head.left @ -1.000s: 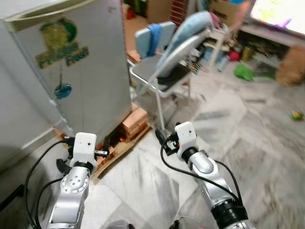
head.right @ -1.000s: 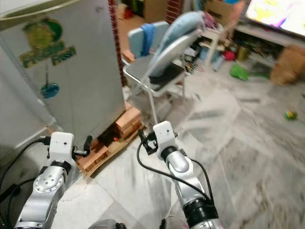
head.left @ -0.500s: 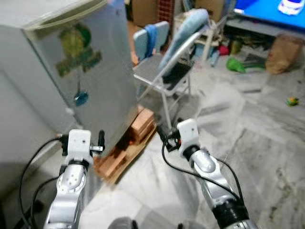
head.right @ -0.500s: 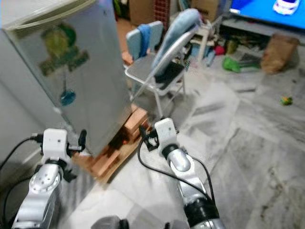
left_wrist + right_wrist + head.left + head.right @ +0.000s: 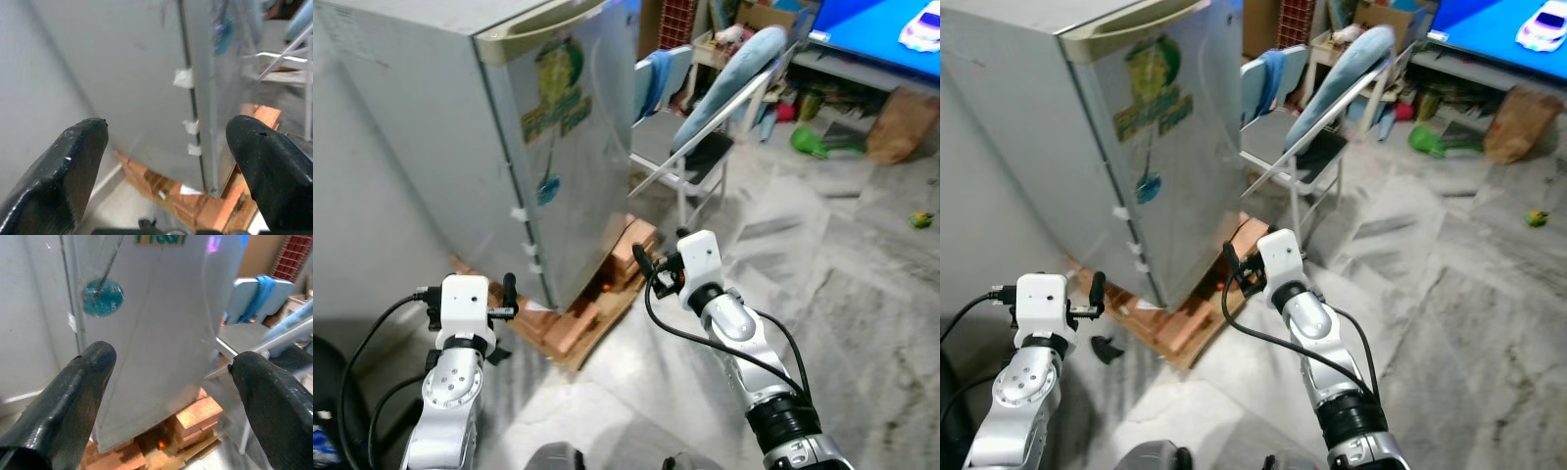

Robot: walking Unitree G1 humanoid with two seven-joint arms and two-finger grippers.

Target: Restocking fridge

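A silver-grey fridge (image 5: 440,147) stands ahead on the left, raised on bricks and a wooden pallet (image 5: 592,313). Its door (image 5: 1180,147) is closed, with a green sticker and a blue round tag on it and a beige handle strip (image 5: 543,22) along the top. Both arms are held out low in front of it. In the left wrist view my left gripper (image 5: 166,147) is open and empty, facing the fridge's corner edge. My right gripper (image 5: 168,382) is also open and empty, facing the door front, a short way off it.
A folding metal chair (image 5: 700,147) with blue cushions stands just right of the fridge. Marble floor (image 5: 862,284) spreads to the right. A TV screen (image 5: 886,20), a brown bag (image 5: 901,113) and green toys (image 5: 815,142) lie at the back right. A grey wall (image 5: 372,245) is on the left.
The camera has shifted sideways to the left, so the fridge fills more of the view and its side now shows. Both grippers stay open and held out in front.
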